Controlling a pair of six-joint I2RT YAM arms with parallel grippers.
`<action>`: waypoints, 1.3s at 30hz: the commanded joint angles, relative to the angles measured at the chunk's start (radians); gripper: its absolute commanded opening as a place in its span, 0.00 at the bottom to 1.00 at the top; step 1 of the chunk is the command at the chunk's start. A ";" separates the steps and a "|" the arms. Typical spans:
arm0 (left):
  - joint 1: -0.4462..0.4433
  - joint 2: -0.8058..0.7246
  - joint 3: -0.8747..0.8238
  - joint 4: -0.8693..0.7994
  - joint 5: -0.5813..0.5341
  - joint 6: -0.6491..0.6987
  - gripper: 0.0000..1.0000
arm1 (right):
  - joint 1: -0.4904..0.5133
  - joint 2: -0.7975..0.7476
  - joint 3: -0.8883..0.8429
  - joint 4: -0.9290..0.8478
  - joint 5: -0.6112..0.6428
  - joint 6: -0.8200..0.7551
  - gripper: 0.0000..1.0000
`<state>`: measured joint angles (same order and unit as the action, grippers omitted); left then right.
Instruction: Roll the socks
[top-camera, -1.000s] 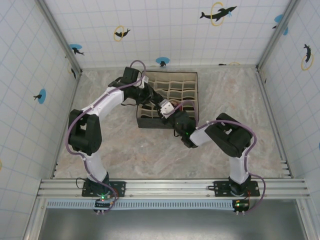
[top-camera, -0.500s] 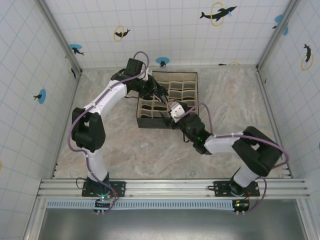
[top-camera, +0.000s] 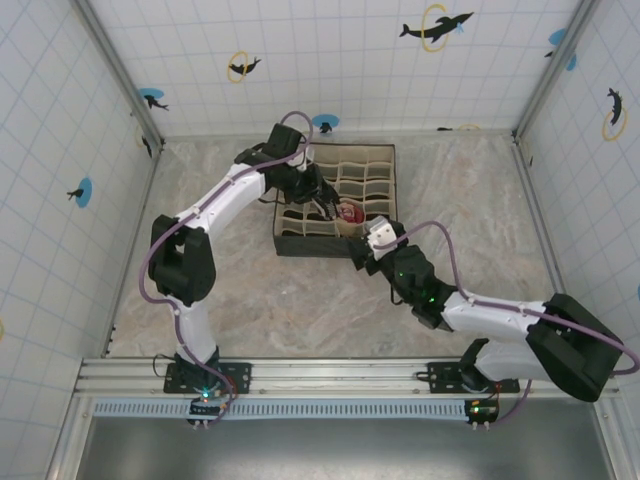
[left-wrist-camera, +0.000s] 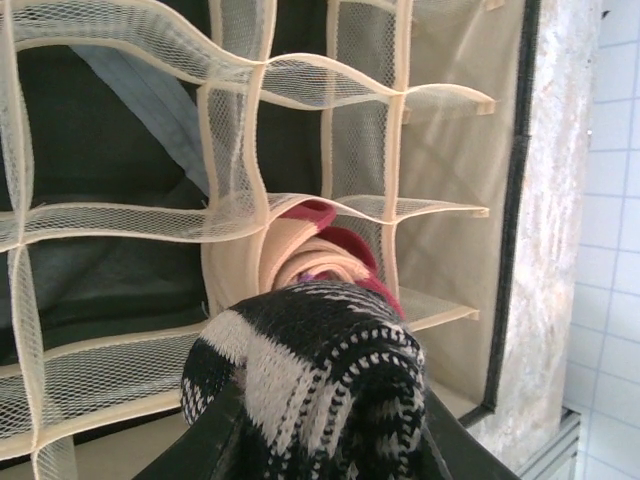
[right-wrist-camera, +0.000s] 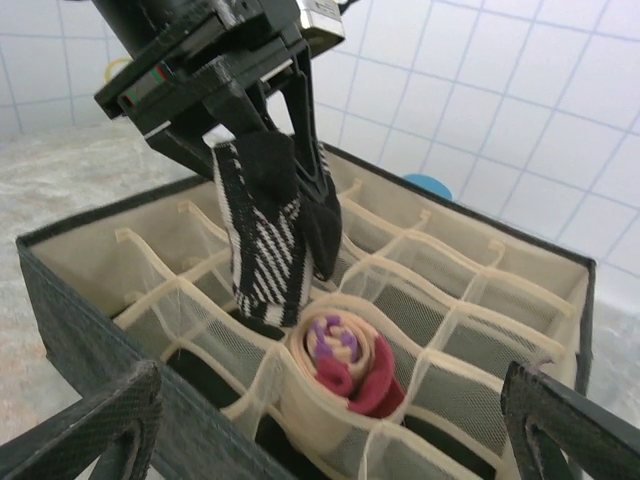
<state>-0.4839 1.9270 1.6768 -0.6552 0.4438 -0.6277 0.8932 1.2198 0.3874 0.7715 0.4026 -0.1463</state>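
Right pincer (top-camera: 358, 250) withdrawn, tan sock (right-wrist-camera: 345, 360) in organiser (right-wrist-camera: 60, 270)

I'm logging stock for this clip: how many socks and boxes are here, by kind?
socks: 2, the striped sock and the tan sock
box: 1
total: 3

The tan sock (right-wrist-camera: 345, 365) is rolled up, red toe showing, in one pocket of the box (right-wrist-camera: 80, 300). The black-and-white striped sock (right-wrist-camera: 268, 250) hangs from the left gripper (right-wrist-camera: 275, 165), just beside it.
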 joint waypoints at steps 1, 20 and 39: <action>0.000 0.012 -0.013 -0.017 -0.065 0.020 0.00 | 0.011 -0.049 -0.039 -0.027 0.033 0.029 0.90; 0.002 -0.032 -0.168 0.097 -0.122 0.068 0.00 | 0.051 -0.091 -0.087 -0.077 0.037 0.065 0.90; 0.011 0.001 -0.092 0.145 -0.152 0.051 0.00 | 0.104 -0.107 -0.108 -0.097 0.066 0.062 0.91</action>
<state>-0.4816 1.9224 1.5787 -0.5209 0.2974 -0.5793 0.9894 1.1400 0.2993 0.6785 0.4496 -0.0898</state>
